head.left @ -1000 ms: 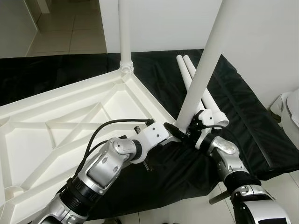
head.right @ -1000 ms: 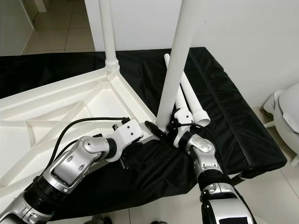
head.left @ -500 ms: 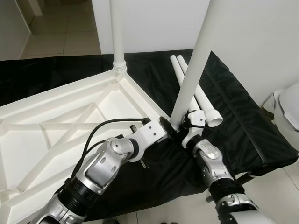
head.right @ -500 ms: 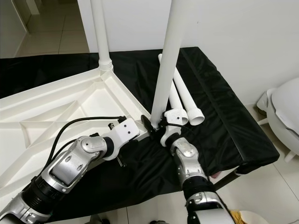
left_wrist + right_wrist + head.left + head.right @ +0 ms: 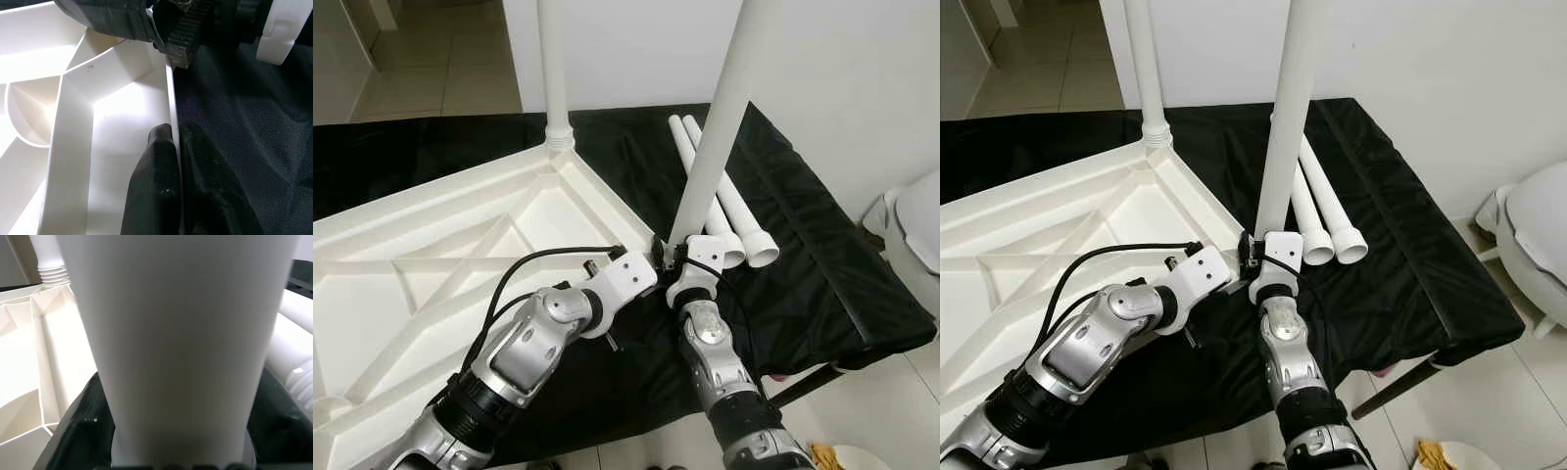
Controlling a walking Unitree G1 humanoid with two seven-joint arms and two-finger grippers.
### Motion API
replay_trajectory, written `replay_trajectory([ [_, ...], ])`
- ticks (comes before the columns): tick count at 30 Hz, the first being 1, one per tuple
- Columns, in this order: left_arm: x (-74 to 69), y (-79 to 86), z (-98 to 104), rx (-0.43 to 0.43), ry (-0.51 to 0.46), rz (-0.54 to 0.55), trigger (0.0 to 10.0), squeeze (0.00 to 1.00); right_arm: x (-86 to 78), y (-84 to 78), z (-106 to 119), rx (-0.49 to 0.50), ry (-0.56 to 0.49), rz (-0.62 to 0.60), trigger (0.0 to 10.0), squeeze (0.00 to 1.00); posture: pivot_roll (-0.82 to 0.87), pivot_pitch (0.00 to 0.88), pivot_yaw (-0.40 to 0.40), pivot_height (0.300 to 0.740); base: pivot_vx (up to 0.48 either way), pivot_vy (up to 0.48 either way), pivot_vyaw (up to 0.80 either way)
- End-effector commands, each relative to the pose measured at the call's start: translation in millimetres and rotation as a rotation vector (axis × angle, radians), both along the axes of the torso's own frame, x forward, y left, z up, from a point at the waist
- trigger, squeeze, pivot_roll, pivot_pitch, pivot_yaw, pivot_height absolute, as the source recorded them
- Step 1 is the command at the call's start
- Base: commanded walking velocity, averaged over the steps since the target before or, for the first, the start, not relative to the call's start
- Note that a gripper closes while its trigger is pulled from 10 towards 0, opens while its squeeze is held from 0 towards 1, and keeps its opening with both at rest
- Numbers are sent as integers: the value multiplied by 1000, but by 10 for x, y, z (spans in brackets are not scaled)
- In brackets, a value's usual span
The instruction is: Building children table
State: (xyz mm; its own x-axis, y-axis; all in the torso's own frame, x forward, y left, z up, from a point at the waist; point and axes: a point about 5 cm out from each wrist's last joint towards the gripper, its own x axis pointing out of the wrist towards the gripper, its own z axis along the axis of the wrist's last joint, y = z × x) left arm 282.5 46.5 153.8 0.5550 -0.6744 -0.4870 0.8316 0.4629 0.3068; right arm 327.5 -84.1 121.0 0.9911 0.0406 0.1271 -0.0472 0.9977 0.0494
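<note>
Since a second ago the right forearm has swung in from the side, so the right pincer (image 5: 674, 257) now sits straight below the white leg (image 5: 710, 137) it clasps, and that leg stands closer to upright over the near corner of the upturned tabletop (image 5: 440, 264). The grip is low on the tube, probably so its foot can be steered into the corner socket. The left pincer (image 5: 178, 161) is nipped narrowly on the tabletop's thin rim beside that corner, seemingly to steady the panel. One fitted leg (image 5: 553, 69) already stands at the far corner, while two spare legs (image 5: 734, 211) lie on the black cloth (image 5: 822, 264) over the worktop.
</note>
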Motion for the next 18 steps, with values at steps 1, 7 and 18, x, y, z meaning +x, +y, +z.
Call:
replay_trajectory([
  [1, -99, -139, 91, -29, -37, -92, 10000, 0, -69, -20, -252, 8, 131, -51, 10000, 0, 0, 88, -27, 740, 0, 0, 0],
  [7, -90, -128, 90, -24, -40, -88, 10000, 0, -113, -78, -263, 47, 110, 106, 10000, 1000, 5, 83, -26, 740, 0, 0, 0],
  [18, -79, -129, 98, -26, -41, -87, 10000, 0, -62, -266, -184, -6, 66, 291, 10000, 0, -2, 87, -23, 740, 0, 0, 0],
])
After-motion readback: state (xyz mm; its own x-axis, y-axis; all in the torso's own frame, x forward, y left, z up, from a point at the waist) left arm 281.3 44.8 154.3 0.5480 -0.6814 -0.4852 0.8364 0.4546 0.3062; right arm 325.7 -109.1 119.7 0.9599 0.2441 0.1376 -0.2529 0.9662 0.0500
